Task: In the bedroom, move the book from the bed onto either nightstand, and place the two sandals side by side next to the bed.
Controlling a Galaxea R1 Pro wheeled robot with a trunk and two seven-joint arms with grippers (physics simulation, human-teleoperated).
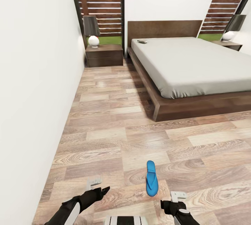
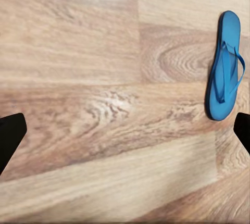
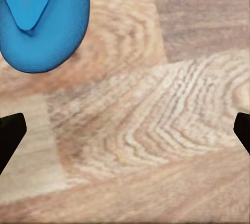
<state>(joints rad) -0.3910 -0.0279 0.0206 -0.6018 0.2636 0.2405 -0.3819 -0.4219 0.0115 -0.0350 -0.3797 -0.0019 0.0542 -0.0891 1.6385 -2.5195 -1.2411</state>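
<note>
We note one sandal (image 1: 151, 182) on floor (image 1: 104, 137), lower centre; both end effectors (image 1: 94, 183) (image 1: 177, 195) spread wide, empty.

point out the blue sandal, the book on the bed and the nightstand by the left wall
blue sandal (image 1: 151, 179): head view, middle of its sole, on the floor.
book (image 1: 142, 41): head view, its cover, near the headboard.
nightstand (image 1: 104, 57): head view, its drawer front.
</note>
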